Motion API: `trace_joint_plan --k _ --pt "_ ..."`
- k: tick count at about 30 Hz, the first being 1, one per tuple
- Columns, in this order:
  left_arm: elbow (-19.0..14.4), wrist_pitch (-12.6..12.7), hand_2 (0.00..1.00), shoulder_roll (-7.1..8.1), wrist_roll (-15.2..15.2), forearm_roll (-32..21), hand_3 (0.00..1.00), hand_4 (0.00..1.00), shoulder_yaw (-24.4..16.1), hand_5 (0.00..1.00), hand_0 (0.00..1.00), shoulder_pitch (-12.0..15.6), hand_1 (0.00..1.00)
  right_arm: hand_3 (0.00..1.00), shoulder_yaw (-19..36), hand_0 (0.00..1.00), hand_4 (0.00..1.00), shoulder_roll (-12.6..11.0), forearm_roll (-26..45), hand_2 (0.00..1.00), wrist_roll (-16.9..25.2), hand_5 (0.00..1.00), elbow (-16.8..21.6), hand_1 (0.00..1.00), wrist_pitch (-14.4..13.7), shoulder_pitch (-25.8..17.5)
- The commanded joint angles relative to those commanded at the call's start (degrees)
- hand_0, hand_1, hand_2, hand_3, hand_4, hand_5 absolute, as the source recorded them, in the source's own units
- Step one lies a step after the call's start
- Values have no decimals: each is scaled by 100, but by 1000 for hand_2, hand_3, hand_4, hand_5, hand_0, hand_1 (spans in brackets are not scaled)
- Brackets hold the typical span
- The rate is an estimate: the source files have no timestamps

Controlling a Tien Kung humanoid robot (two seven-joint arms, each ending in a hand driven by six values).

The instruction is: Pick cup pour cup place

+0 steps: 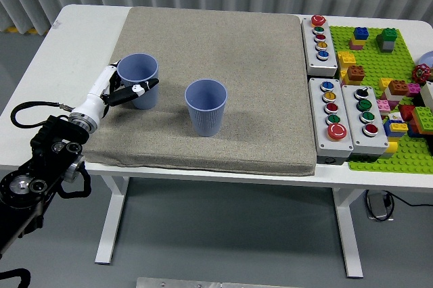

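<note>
Currently the left cup [138, 78] is grasped by the left hand [125, 92], fingers wrapped round its upper wall, at the left side of the mat [216, 51] on the surface. The target cup [206, 106] stands upright near it, mid-mat. Risks: thin wall could be crushed or slipped if grip is low; target could be knocked over on a low approach. Contents cannot be seen.
</note>
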Motion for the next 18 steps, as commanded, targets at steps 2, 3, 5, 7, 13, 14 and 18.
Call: trace_joint_plan --k 2,3,5,7,13,14,18 --pt "0 15 764 -12 -7 -6 734 937 1 352 567 11 611 610 0 694 2 1 5 609 -1 333 0 669 -1 -4" --pt "-2 18 764 -15 -10 -8 734 937 1 352 567 15 611 610 1 694 2 1 4 609 -1 333 0 669 0 -5" --pt "-10 28 764 -24 -20 -11 734 937 -1 352 567 30 611 610 2 694 2 1 2 609 0 333 -1 669 1 -11" --pt "-15 42 741 -28 -23 -8 668 929 -4 347 563 37 602 610 4 694 2 0 -5 609 1 333 -2 669 4 -14" --pt "-27 70 740 -24 -30 -8 627 930 -10 352 572 42 606 611 3 694 2 -3 -12 608 1 335 -3 668 10 -18" --pt "-28 70 740 -23 -30 -8 627 930 -12 352 572 43 606 611 1 694 2 -4 -10 608 1 335 -3 668 10 -19" --pt "-31 65 740 -25 -31 -2 627 930 -6 352 572 51 606 611 2 694 2 -4 -18 608 0 335 -2 668 14 -29"
